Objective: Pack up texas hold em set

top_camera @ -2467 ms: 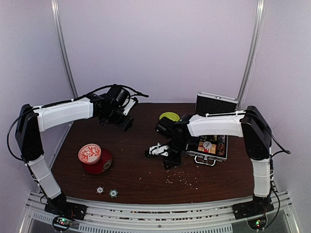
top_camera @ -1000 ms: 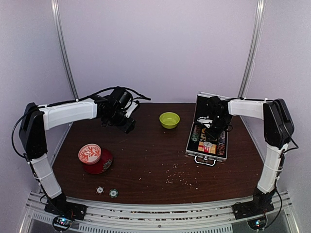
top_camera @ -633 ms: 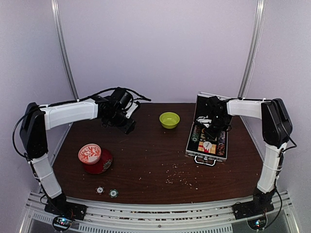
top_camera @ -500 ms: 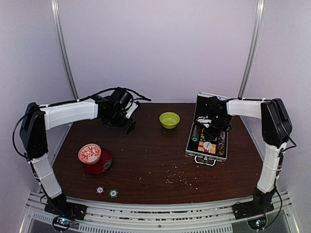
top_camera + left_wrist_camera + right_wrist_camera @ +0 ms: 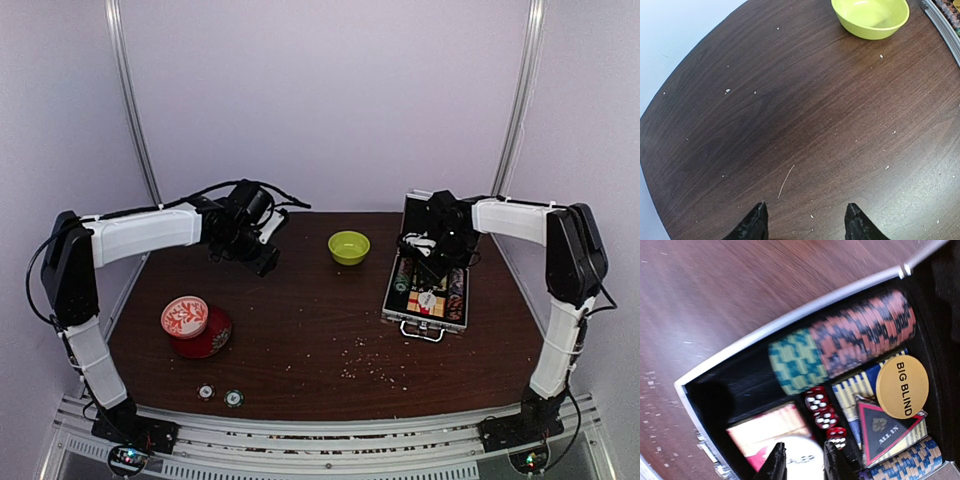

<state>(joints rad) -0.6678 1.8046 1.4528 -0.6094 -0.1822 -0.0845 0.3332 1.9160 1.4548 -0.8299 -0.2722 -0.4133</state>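
Note:
The silver case [image 5: 392,300] stands open at the right, its lid [image 5: 445,213] upright. In the right wrist view its rim [image 5: 790,317] frames chip rows [image 5: 840,347], red dice [image 5: 822,412], a gold "BIG BLIND" button [image 5: 902,386], an "ALL IN" triangle [image 5: 885,432], a card deck [image 5: 765,430] and a white round button [image 5: 802,460] on it. My right gripper [image 5: 425,262] [image 5: 804,452] hovers over the case, its jaws slightly apart and empty. Two round chips [image 5: 206,392] [image 5: 233,398] lie at the near left edge. My left gripper [image 5: 262,258] [image 5: 805,212] is open above the bare back-left table.
A lime-green bowl [image 5: 348,246] [image 5: 871,17] sits at the back middle. A red-and-white patterned tin [image 5: 185,317] rests on a red round piece [image 5: 210,335] at the left. Crumbs [image 5: 365,365] are scattered on the dark wood table.
My right arm went from mid-table to the open case. The white button still lies in the case and the gripper has lifted a little. The left arm barely moved.

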